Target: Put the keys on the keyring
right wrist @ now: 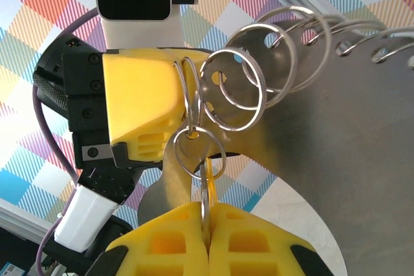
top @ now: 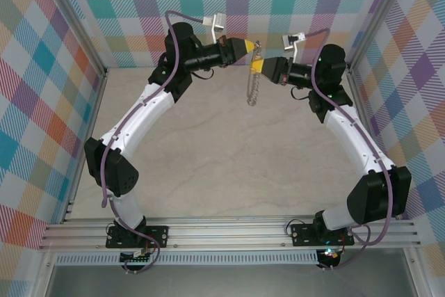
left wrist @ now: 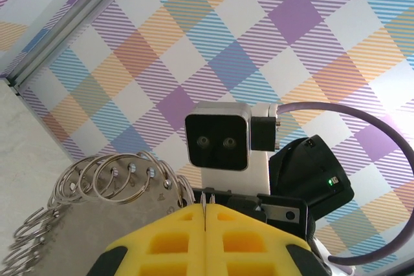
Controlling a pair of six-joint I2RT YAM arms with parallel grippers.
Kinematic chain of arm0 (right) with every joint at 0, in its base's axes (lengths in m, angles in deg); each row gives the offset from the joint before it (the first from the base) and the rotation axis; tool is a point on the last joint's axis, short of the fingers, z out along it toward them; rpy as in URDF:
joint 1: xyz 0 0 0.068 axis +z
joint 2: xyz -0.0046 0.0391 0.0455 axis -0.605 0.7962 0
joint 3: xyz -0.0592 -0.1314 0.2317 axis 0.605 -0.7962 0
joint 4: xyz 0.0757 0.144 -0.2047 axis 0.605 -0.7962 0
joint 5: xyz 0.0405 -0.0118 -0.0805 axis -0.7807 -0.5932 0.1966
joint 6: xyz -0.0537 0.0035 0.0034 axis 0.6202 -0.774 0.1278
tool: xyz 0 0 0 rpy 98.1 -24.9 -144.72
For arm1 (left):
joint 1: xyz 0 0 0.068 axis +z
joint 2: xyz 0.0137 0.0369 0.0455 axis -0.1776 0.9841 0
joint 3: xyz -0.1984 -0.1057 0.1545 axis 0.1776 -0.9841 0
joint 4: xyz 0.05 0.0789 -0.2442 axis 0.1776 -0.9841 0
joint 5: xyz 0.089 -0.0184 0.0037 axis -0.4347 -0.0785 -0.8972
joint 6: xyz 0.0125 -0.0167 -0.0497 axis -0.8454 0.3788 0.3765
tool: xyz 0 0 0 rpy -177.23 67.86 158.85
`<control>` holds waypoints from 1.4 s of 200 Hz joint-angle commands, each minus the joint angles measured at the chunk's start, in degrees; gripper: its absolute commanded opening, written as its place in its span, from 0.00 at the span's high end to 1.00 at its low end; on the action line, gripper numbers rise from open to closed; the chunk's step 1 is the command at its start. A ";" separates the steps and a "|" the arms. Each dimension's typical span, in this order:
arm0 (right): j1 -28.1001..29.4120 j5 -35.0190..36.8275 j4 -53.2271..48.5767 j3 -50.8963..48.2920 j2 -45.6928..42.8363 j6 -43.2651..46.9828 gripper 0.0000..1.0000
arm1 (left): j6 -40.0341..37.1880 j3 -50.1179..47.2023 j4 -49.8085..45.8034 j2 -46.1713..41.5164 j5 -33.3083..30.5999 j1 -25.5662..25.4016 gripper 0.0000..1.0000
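Observation:
Both arms are raised at the back of the table, tips almost meeting. The keyring (top: 253, 92) hangs between them, a grey metal plate (right wrist: 362, 127) rimmed with wire loops (left wrist: 123, 179). My left gripper (left wrist: 205, 210) is shut on one loop at the plate's edge; the same yellow fingers (right wrist: 139, 108) show in the right wrist view. My right gripper (right wrist: 207, 210) is shut on the key (right wrist: 209, 182), seen edge-on with a yellowish head. A small split ring (right wrist: 199, 153) circles the key's head and hooks into the loop beside the left fingertips. In the top view the left gripper (top: 249, 46) sits just above the right gripper (top: 257, 67).
Checked fabric walls (top: 42, 102) and aluminium posts (top: 87, 144) close in the cell on three sides. The beige tabletop (top: 229, 172) lies well below both grippers. The right wrist's camera block (left wrist: 218, 137) faces the left gripper closely.

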 commanded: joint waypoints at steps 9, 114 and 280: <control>2.97 -0.48 0.43 3.05 2.70 0.37 1.00 | -0.34 -0.65 4.44 -3.11 -1.39 -0.47 1.00; 2.37 3.00 -4.38 0.48 -0.32 2.47 0.79 | -0.01 -0.81 5.86 -3.07 -2.06 -0.61 1.00; -5.38 14.29 1.84 -1.16 -8.20 -7.78 0.48 | 1.46 -0.03 8.34 -2.25 -0.45 -0.64 1.00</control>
